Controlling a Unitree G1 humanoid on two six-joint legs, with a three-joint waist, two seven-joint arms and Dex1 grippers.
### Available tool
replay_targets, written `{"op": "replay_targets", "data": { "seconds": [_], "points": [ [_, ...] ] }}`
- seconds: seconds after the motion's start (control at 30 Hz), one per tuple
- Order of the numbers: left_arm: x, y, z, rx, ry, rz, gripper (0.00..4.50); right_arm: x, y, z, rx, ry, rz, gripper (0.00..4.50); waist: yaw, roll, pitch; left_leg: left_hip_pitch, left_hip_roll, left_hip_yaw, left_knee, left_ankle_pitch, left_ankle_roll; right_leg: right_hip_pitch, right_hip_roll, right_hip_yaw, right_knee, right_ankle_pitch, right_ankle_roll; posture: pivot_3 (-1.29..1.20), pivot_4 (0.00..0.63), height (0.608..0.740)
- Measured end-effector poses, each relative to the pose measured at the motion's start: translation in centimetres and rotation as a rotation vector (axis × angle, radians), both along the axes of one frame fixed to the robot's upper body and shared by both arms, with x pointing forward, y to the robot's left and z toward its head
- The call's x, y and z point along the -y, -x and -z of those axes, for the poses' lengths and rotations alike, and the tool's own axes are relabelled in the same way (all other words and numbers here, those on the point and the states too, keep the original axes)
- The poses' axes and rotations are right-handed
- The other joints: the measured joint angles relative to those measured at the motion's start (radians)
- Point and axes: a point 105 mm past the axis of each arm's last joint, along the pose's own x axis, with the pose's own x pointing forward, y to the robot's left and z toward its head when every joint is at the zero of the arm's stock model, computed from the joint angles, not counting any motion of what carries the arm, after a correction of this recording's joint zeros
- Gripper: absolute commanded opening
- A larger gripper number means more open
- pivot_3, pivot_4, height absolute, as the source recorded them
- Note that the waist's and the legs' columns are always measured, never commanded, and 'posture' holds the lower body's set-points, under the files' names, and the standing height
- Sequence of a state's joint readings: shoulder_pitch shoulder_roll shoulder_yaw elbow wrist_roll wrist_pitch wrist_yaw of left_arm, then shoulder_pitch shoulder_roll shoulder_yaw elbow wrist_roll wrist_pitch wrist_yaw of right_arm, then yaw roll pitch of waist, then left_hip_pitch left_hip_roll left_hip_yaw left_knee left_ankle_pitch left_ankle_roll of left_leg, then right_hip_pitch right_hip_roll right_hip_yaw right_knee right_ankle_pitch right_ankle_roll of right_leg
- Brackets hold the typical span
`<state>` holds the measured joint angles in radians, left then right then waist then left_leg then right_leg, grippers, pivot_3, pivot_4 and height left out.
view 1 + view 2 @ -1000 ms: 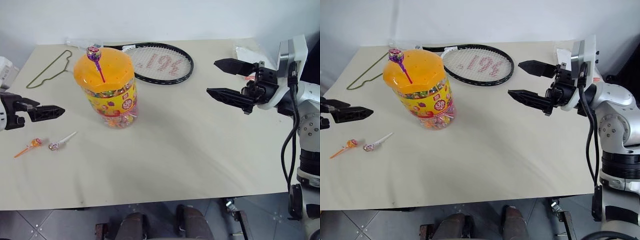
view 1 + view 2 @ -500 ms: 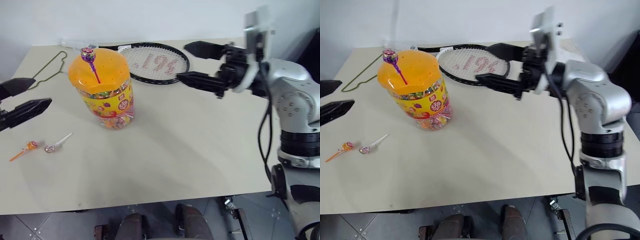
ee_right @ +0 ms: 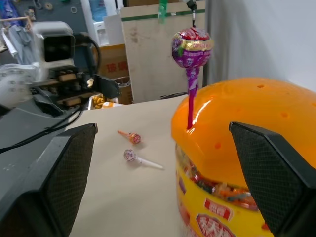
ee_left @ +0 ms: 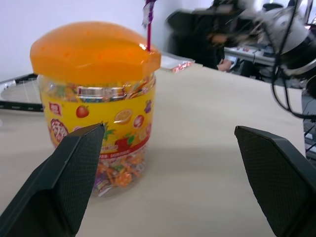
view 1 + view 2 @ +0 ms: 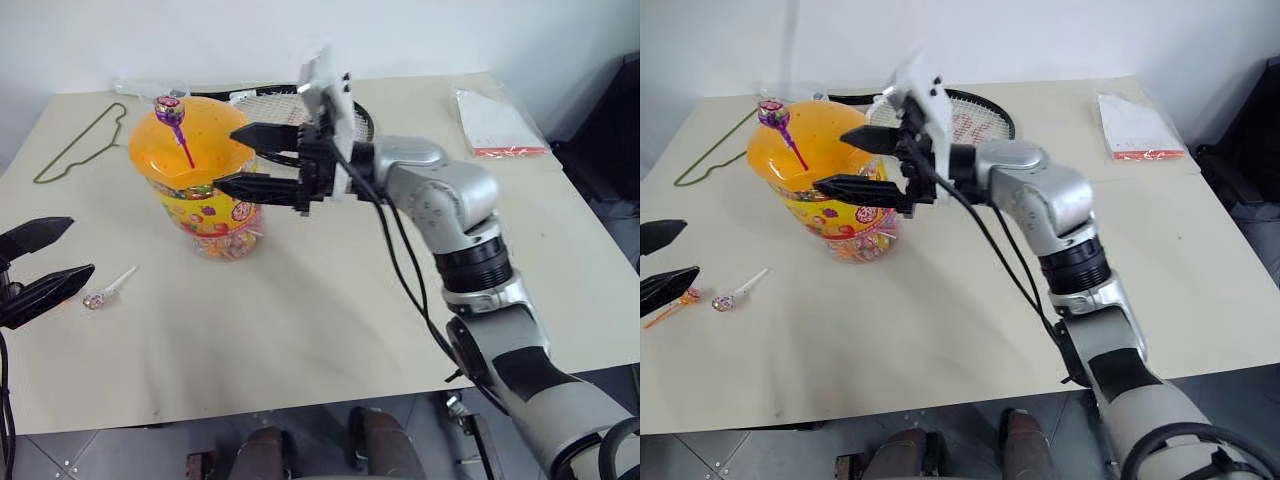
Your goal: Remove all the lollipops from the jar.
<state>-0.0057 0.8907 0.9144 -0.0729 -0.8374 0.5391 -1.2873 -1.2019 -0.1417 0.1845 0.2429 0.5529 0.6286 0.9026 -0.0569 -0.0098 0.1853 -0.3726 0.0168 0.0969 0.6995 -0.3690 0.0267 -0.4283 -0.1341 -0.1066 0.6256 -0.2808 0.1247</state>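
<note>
The jar [image 5: 205,205], a clear tub with a yellow label and a domed orange lid [image 5: 200,135], stands at the table's back left. One purple-stick lollipop [image 5: 168,106] rises upright from the lid. Two lollipops lie on the table left of the jar: a white-stick one [image 5: 104,293] and an orange-stick one [image 5: 684,296]. My right gripper [image 5: 236,158] is open, level, pointing left, its fingers against the lid's right side, just right of the standing lollipop [image 3: 191,48]. My left gripper [image 5: 78,248] is open at the left edge, beside the lying lollipops.
A tennis racket [image 5: 358,116] lies behind the jar, partly hidden by my right arm. A wire hanger [image 5: 72,150] lies at the back left. A white packet with a red edge [image 5: 490,124] rests at the back right.
My right gripper has swept left across the table to the jar's lid. The left gripper has drawn back and turned at the table's left edge. Both stayed open.
</note>
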Motion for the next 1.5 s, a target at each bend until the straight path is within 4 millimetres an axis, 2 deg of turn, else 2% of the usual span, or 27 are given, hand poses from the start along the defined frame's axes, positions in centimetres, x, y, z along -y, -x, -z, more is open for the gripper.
{"op": "replay_targets", "data": {
  "seconds": [0.13,0.37,0.53,0.8,0.83,0.97,1.1,1.2,1.3,1.37,1.43,1.5],
  "points": [
    [0.1,0.7,-0.3,0.020,-0.009,-0.025,4.46,-2.6,0.1,-0.6,0.021,-0.024,-0.043,4.50,-0.010,0.000,0.000,0.001,0.001,0.000,-0.001,0.000,0.000,0.000,0.001,0.000,0.000,0.000,-0.001,0.00,0.150,0.740],
    [0.2,1.4,-0.2,0.015,-0.004,-0.055,4.46,-4.5,0.2,-0.5,0.032,-0.021,-0.098,4.50,-0.019,0.000,0.000,0.001,0.001,-0.002,-0.001,0.000,0.000,0.000,0.000,0.000,0.001,-0.001,-0.001,0.00,0.150,0.740],
    [0.3,1.5,-0.7,0.036,0.001,-0.065,4.50,-6.0,0.8,-1.4,0.048,-0.021,-0.132,2.89,-0.029,0.000,0.000,0.001,0.001,-0.002,-0.002,-0.001,-0.001,0.000,0.001,-0.001,0.001,-0.001,-0.003,0.00,0.150,0.740],
    [0.2,1.4,-0.8,0.040,0.009,-0.073,4.50,-6.0,-0.2,-1.3,0.032,-0.032,-0.101,0.19,-0.029,0.001,0.000,0.001,0.001,-0.002,-0.002,-0.001,-0.002,0.000,0.001,-0.001,0.001,-0.002,-0.003,0.00,0.150,0.740],
    [0.2,1.4,-0.8,0.042,0.010,-0.074,4.50,-5.9,-0.3,-1.5,0.037,-0.037,-0.098,0.02,-0.029,0.001,0.000,0.001,0.001,-0.002,-0.002,-0.001,-0.002,0.000,0.001,0.000,0.001,-0.002,-0.003,0.00,0.150,0.740],
    [0.5,1.0,-0.9,0.049,0.011,-0.062,4.50,-5.9,-0.1,-3.3,0.074,-0.074,-0.097,0.02,-0.030,0.001,0.001,0.001,0.001,-0.002,-0.003,-0.001,-0.002,-0.001,0.001,-0.001,0.001,-0.002,-0.003,0.00,0.150,0.740],
    [0.8,0.6,-1.2,0.073,0.015,-0.046,4.50,-5.5,0.1,-5.9,0.114,-0.134,-0.096,0.02,-0.030,0.001,0.000,0.001,0.001,-0.002,-0.003,-0.001,-0.002,0.000,0.001,-0.001,0.001,-0.002,-0.003,0.00,0.150,0.740],
    [1.2,0.3,-1.2,0.078,0.017,-0.023,4.50,-4.3,-0.2,-7.4,0.135,-0.173,-0.081,0.02,-0.028,0.000,0.000,0.001,0.001,-0.002,-0.003,-0.001,-0.002,0.000,0.001,-0.001,0.001,-0.002,-0.003,0.00,0.150,0.740],
    [1.1,0.2,-1.3,0.081,0.033,-0.011,4.50,-1.6,-1.5,-8.1,0.150,-0.159,-0.010,0.02,-0.025,0.000,0.000,0.000,0.001,-0.003,-0.002,-0.001,-0.002,0.000,0.000,-0.001,0.001,-0.002,-0.003,0.00,0.150,0.740],
    [1.1,0.2,-1.2,0.078,0.037,-0.001,4.50,0.9,-2.4,-8.4,0.159,-0.136,0.052,0.02,-0.024,-0.001,0.000,0.000,0.001,-0.003,-0.002,-0.001,-0.002,0.000,0.000,-0.001,0.001,-0.002,-0.003,0.00,0.150,0.740],
    [1.1,0.3,-1.2,0.077,0.038,0.013,4.50,3.6,-3.4,-7.5,0.141,-0.073,0.129,0.02,-0.023,-0.001,-0.001,0.000,0.001,-0.003,-0.002,-0.001,-0.002,0.000,0.000,-0.001,0.001,-0.002,-0.003,0.00,0.150,0.740],
    [1.2,0.6,-1.2,0.073,0.040,0.037,4.50,6.9,-4.5,-5.2,0.078,0.025,0.219,0.02,-0.022,-0.001,-0.001,0.000,0.001,-0.003,-0.002,-0.001,-0.002,0.000,0.000,-0.001,0.001,-0.002,-0.003,0.00,0.150,0.740]
  ]
}}
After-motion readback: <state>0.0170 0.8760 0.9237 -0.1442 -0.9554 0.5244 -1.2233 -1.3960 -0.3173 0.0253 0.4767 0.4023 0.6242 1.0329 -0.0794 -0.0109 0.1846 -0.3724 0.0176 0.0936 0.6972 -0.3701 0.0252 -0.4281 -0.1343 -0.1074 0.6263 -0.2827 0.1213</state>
